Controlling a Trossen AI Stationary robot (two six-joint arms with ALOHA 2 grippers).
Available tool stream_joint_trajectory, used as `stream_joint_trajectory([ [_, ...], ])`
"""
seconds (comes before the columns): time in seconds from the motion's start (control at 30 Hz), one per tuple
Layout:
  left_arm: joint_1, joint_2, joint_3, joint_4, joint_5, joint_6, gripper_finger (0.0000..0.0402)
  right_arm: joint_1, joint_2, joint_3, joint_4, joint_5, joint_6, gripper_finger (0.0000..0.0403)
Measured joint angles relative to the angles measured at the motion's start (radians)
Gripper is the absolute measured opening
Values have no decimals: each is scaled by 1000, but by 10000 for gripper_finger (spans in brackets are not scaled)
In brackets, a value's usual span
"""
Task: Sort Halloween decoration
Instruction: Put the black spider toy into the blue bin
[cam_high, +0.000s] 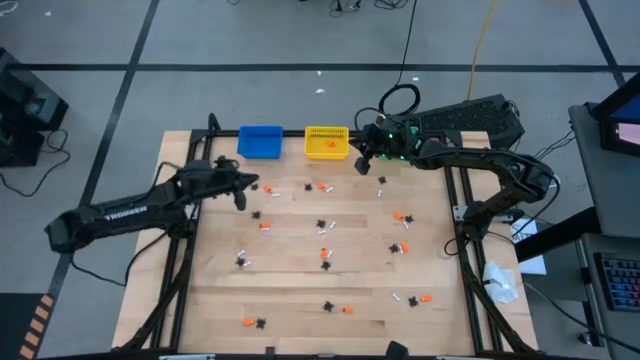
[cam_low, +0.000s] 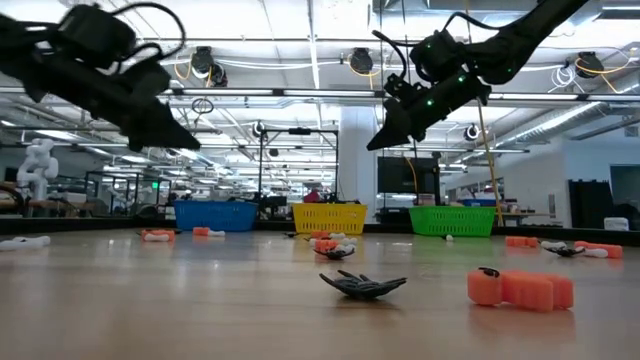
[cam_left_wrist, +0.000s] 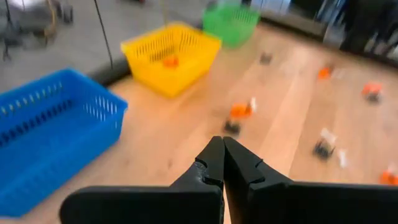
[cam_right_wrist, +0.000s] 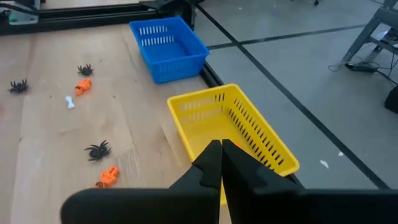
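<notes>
While both arms hang above the far part of the counter (cam_high: 300, 270), we see most of the Halloween decoration (cam_high: 322, 226) scattered loose over the wood: black spiders, orange pieces and small white ones, many close beside one another. One orange piece (cam_left_wrist: 170, 61) already lies in the yellow bin (cam_high: 326, 142), which stands between the blue bin (cam_high: 260, 141) and the green bin (cam_low: 452, 219) along the far edge.

Our left gripper (cam_high: 240, 192) hovers near the blue bin with its jaws pressed fully together and nothing between them. Our right gripper (cam_high: 364, 164) hangs just beside the yellow bin, its jaws likewise closed and empty.

We judge these trinkets to be featherlight hard plastic, likely to skid or flip on the smooth wood if nudged. A spider's thin legs give little purchase, so we would close on its body; the chunkier orange pieces (cam_low: 520, 288) should take a pinch across their middle.
</notes>
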Motion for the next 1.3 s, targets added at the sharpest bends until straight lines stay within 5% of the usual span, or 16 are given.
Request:
stream_joint_trajectory([
  [0.47, 74, 467, 338, -523, 17, 148, 0, 0, 0, 0, -52, -1, -45, 0],
  [0.67, 123, 615, 392, -546, 19, 236, 3, 13, 0, 0, -74, -4, -45, 0],
  [1.07, 174, 816, 438, -537, 9, 250, 146, 42, 0, 0, -79, -4, -64, 0],
  [1.3, 173, 864, 442, -525, -16, 266, 166, 54, 0, 0, -81, -4, -60, 0],
])
